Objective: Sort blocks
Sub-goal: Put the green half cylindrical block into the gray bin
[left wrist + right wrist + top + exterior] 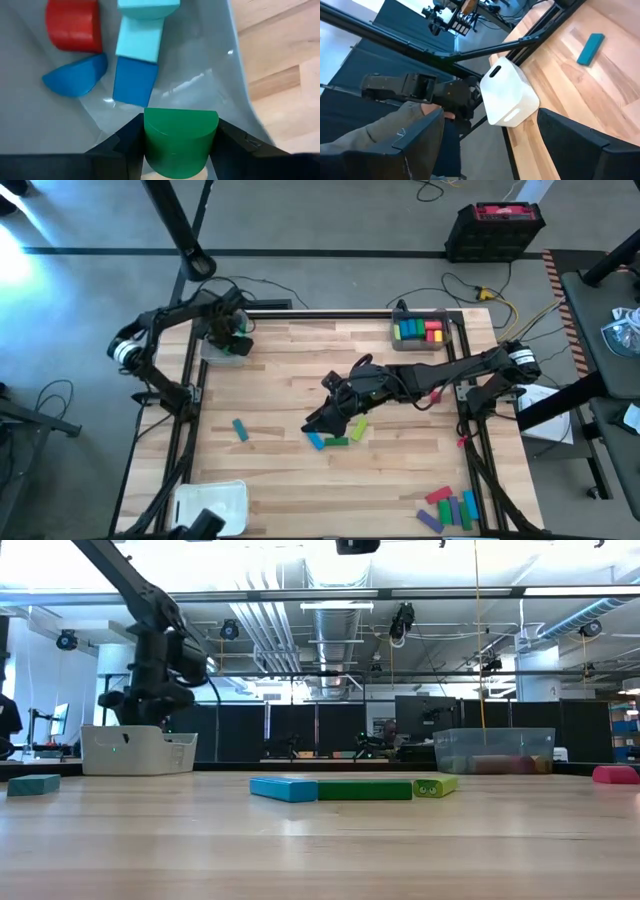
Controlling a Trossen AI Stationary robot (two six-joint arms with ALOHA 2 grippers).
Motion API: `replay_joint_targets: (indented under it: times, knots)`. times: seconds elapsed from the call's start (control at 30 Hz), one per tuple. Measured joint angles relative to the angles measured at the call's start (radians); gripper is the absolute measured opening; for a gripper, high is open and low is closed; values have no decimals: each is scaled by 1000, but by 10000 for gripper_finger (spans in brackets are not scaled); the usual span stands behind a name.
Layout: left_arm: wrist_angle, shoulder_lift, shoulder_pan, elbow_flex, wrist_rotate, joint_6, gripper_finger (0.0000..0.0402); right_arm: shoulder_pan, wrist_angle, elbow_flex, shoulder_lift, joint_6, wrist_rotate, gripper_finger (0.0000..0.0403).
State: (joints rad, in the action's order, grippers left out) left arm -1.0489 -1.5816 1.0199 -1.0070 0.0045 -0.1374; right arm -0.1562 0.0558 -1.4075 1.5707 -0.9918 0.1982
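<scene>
While the left gripper point(180, 150) hangs over the grey tray point(222, 350) at the table's far left, its fingers point(127, 147) pinch a green block point(180, 137) with a rounded edge. Just ahead of it, inside the tray, lie a dark blue cube point(134, 81), a light blue block point(141, 37), a blue half-round piece point(75, 76) and a red block point(74, 25); the red and light blue ones are cut off by the wrist view's edge.

The right gripper point(325, 418) hangs high above the table's middle, its fingers point(570, 135) spread apart with nothing between them. On the table well below it lie a blue bar point(284, 788), a green bar point(365, 789) and a yellow-green block point(436, 786), end to end in a row; from above the arm partly covers them. A teal bar point(240, 429) lies apart to the left. A clear tray point(425, 330) at the far right holds mixed blocks, hard to count. More blocks point(450, 508) cluster at the near right corner, and a white bin point(212, 505) stands at the near left.
</scene>
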Motion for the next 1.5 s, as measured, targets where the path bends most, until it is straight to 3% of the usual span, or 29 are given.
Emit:
replay_joint_targets:
  times: [0.37,0.57,0.83,1.2,1.5]
  knots:
    - [-29,-144,4,-95,-91,14,158,-20,0,1,0,15,-69,292]
    - [-64,-194,4,-132,-129,16,181,-21,0,1,0,15,-69,296]
    - [-172,-286,29,-280,-178,80,156,-22,0,1,0,11,-70,311]
    - [-304,-423,45,-418,-128,165,162,-34,53,3,0,5,-68,297]
    - [-380,-500,52,-508,-71,223,166,-31,107,4,0,3,-68,312]
